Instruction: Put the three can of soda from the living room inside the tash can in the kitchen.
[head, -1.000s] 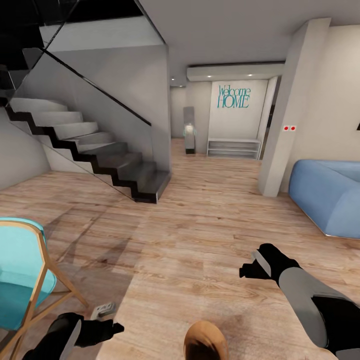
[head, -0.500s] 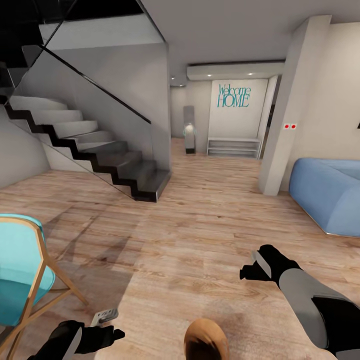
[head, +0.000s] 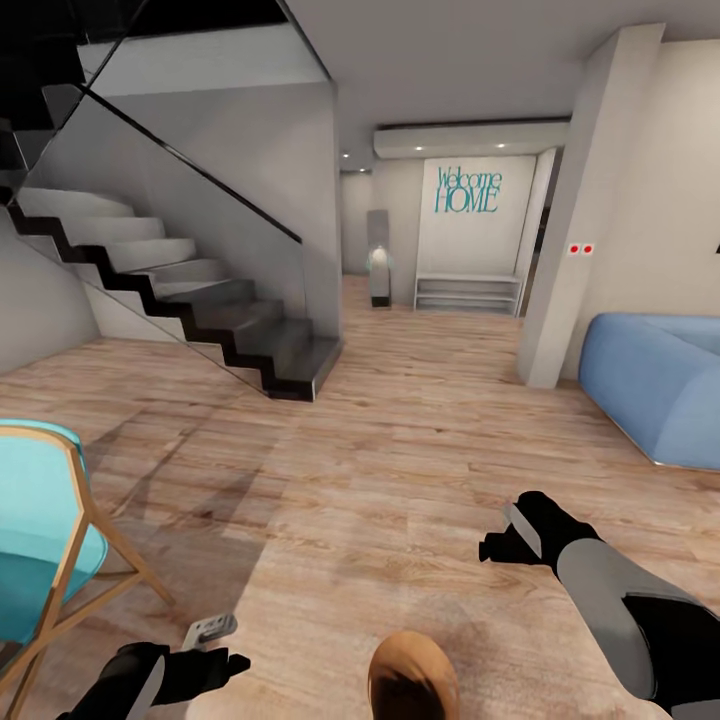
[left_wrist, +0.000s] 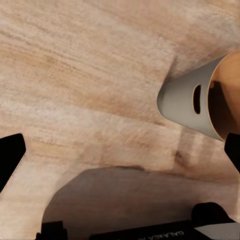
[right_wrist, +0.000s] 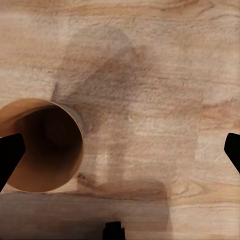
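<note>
Both jaws wide and empty — trash can (right_wrist: 42, 145) on the floor in front; back slowly away from the blue sofa (head: 655, 385), arms held steady.

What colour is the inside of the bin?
Brown inside the bin, with a grey outer wall. The right wrist view looks straight into it.

A light wood plank floor (head: 400, 430) spreads out. Dark stairs (head: 200, 320) rise far left; a blue sofa (head: 655, 385) sits right.
</note>
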